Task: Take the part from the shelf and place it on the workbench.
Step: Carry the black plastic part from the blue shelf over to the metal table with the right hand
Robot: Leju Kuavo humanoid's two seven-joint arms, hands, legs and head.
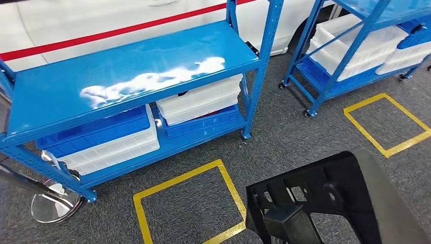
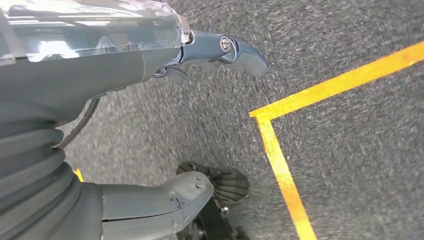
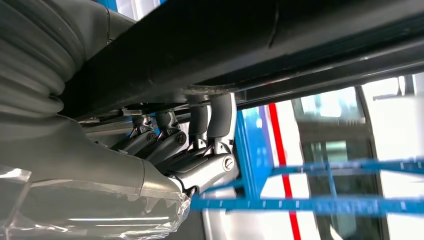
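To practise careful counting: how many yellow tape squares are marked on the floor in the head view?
2. One yellow tape square lies in front of the near blue shelf; the other lies by the wheeled rack on the right. The black part may hide more.

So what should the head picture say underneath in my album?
Robot carries a black part past a blue shelf with white bins.

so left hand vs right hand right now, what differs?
The right hand grips the black part, fingers curled up against it; the left hand holds nothing, fingers apart. The right is raised near the blue shelf; the left hangs over grey carpet with yellow tape. Both wear grey ribbed covers.
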